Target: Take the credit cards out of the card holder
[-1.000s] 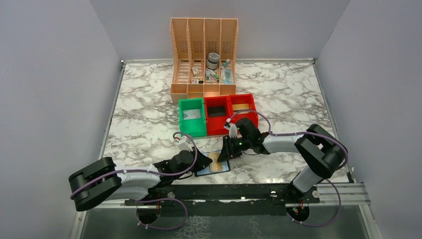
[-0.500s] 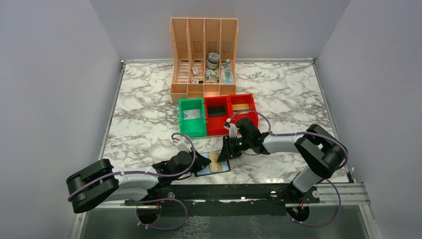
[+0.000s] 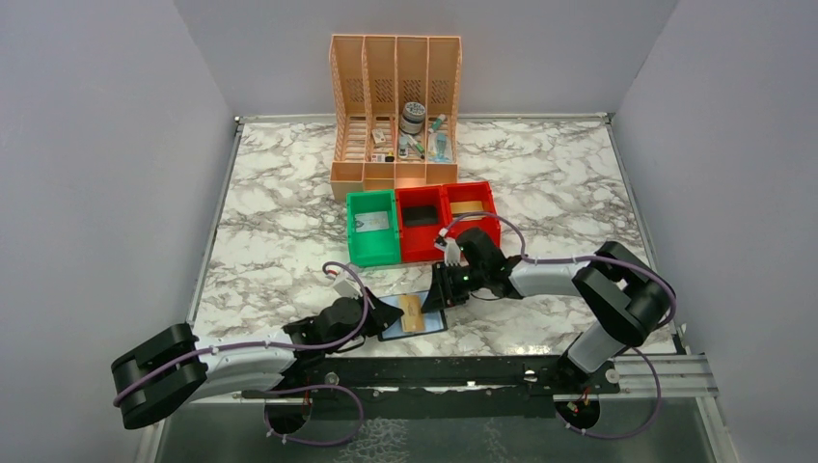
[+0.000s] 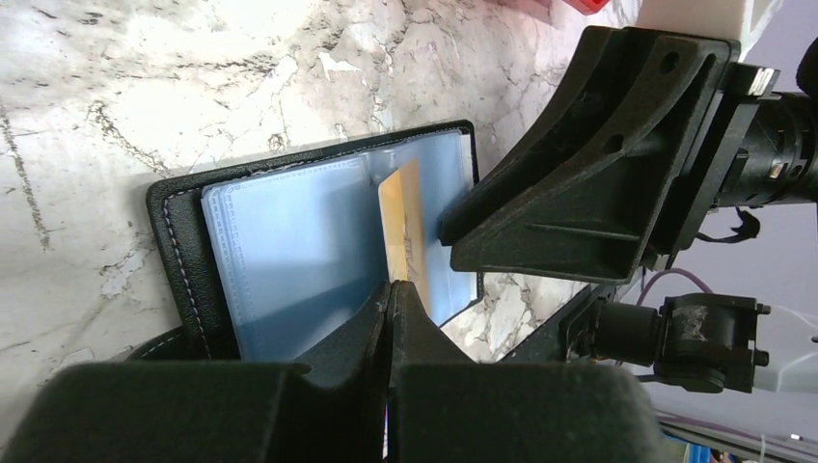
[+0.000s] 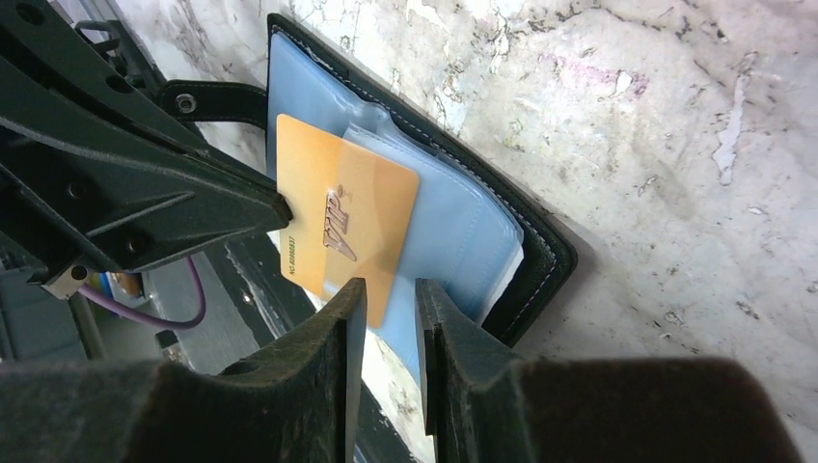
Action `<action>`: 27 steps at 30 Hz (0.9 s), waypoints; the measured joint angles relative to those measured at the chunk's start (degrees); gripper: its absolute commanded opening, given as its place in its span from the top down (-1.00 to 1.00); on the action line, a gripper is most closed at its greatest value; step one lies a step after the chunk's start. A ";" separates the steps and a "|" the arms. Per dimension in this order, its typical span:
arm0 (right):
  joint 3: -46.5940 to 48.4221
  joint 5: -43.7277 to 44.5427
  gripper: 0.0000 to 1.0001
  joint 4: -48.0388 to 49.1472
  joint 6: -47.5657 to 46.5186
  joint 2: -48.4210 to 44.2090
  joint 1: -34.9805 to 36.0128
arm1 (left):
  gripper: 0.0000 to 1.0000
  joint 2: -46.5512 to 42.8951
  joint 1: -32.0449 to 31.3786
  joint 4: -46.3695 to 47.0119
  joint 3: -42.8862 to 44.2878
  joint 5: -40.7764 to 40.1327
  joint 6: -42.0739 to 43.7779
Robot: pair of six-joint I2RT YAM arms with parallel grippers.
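The black card holder (image 3: 433, 327) lies open on the marble near the front edge, pale blue lining up; it also shows in the left wrist view (image 4: 280, 241) and the right wrist view (image 5: 463, 231). A tan credit card (image 5: 338, 222) sticks partly out of its pocket, also seen from the left wrist (image 4: 405, 222) and from above (image 3: 413, 313). My left gripper (image 4: 391, 289) is shut on the card's edge (image 3: 392, 313). My right gripper (image 5: 383, 289) stands with its jaws a little apart, tips down at the holder's right page (image 3: 436, 301). Other cards are hidden.
A green bin (image 3: 372, 225) and two red bins (image 3: 422, 220) stand just behind the holder. A peach desk organiser (image 3: 395, 106) with small items is at the back. The table's front edge and the black rail (image 3: 463, 371) lie right below the holder.
My left arm has drawn back to the left and towards the front, and the tan card has slid a little further out of the pocket. The right gripper has stayed put.
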 measured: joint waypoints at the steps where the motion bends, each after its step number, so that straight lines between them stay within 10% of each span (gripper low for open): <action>1: 0.04 0.13 0.45 -0.15 -0.09 -0.20 0.00 | 1.00 0.00 0.00 -0.11 0.00 -0.04 0.00; 19: 1.25 -4.07 0.39 1.75 -3.58 -1.81 -0.13 | 0.99 0.52 0.00 -0.92 0.37 -0.24 0.46; 27: 1.62 -3.61 0.40 1.53 -2.95 2.43 -0.15 | 0.49 1.66 0.00 -1.20 1.20 -0.13 1.36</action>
